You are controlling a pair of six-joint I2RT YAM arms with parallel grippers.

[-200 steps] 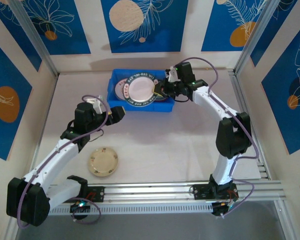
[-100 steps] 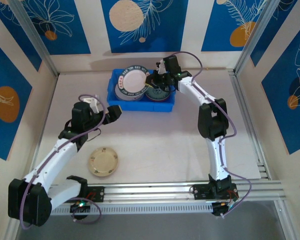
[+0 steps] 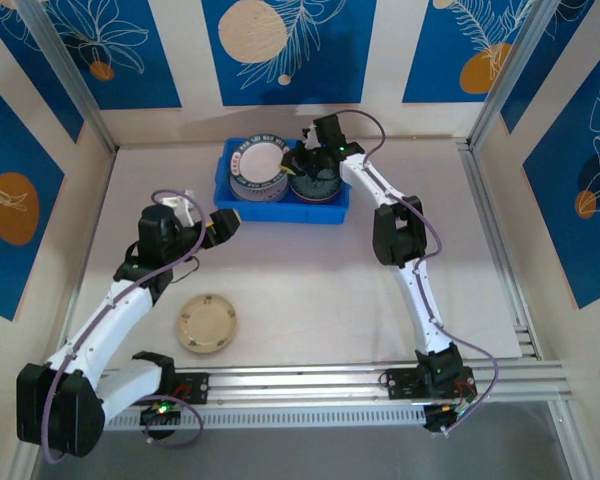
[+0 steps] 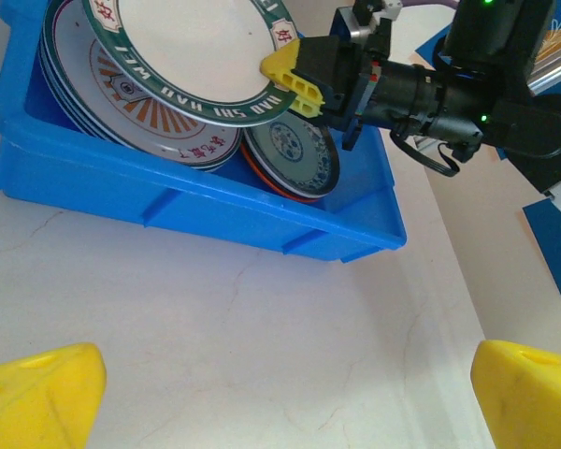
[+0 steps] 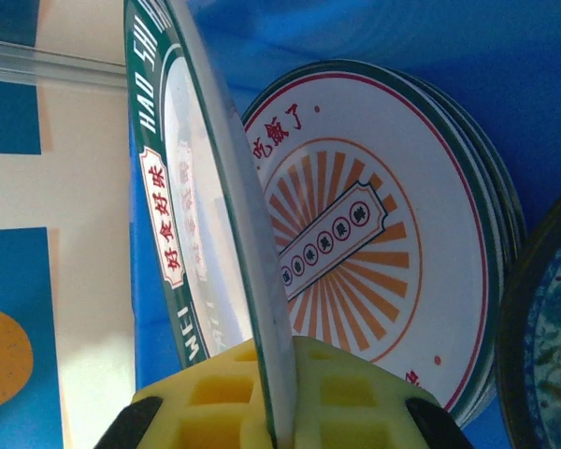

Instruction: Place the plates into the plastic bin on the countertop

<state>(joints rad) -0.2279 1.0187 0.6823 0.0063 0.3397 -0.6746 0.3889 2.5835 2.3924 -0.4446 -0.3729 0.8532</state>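
top external view, nearest the arm bases: a cream plate [image 3: 206, 323] lies flat on the pale surface [image 3: 310, 280], alone and well apart from the bin. beyond it the left gripper [image 3: 228, 222] hovers over the surface, just short of the near wall of the blue bin [image 3: 280, 215] and pointing towards it. in the left wrist view its yellow fingertips [image 4: 37, 402] sit at the two bottom corners, spread wide. only bare surface lies between them; nothing is held or touched.

the bin stands at the far side of the surface, near the back patterned wall [image 3: 280, 50]. its left half holds a stack of plates. the top one lying flat is a striped plate [image 4: 140, 108], white with orange rays and a dark rim. its right half holds a teal patterned plate [image 4: 294, 150], with a red-orange edge showing beneath it.

the right gripper [image 3: 298, 168] reaches over the bin from the right, above the teal patterned plate. it is pinched on the rim of a green-rimmed plate [image 4: 187, 47], which has a white middle and lettering on its dark green band. this plate hangs tilted over the stack in the left half. the right wrist view shows it edge-on, clamped between the two yellow pads [image 5: 337, 393], with the striped plate behind it. i cannot tell whether its low edge touches the stack.
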